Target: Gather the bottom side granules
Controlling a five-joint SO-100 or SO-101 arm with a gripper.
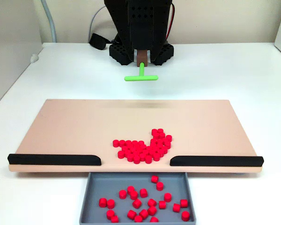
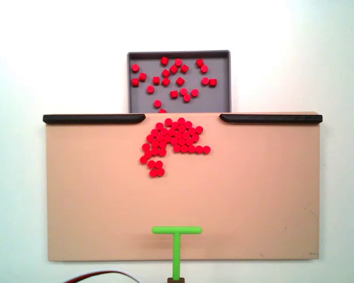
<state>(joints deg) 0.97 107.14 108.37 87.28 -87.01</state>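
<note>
The granules [image 1: 145,147] [image 2: 174,141] are small bright red pellets packed in one dense cluster on the tan board [image 1: 75,126] [image 2: 253,194], right by the gap between the two black rails. My gripper [image 1: 141,58] is at the far side of the board under the black arm. It is shut on the brown-ended stem of the green T-shaped stick [image 1: 141,77] [image 2: 176,231]. The stick's crossbar faces the granules, well short of them, and touches none.
A grey tray [image 1: 86,197] [image 2: 130,82] beyond the gap holds a loose scatter of red pellets [image 1: 145,201] [image 2: 174,76]. Black rails [image 1: 54,159] [image 1: 215,161] line that board edge on either side. The board lies on a white table [image 1: 225,70].
</note>
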